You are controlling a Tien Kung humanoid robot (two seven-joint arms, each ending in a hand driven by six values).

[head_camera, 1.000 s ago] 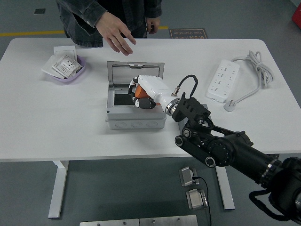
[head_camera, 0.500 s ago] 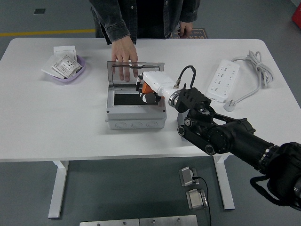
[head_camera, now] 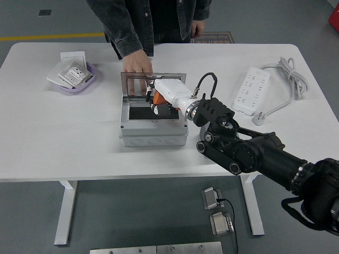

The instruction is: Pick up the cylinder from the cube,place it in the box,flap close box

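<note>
The right hand point(head_camera: 159, 100) is held over the open box point(head_camera: 153, 124); whether its fingers grip the cylinder cannot be told. The lid point(head_camera: 153, 83) is held by a person's hand point(head_camera: 138, 64); closing remains.

My right arm point(head_camera: 254, 156) was black and bulky with round joint caps, a looped black cable at the wrist, and a white-shelled right hand point(head_camera: 168, 95) with orange parts.

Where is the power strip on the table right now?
In the head view, the white power strip lies on the table's right half, right of the grey box and beyond the robot's right arm.
</note>
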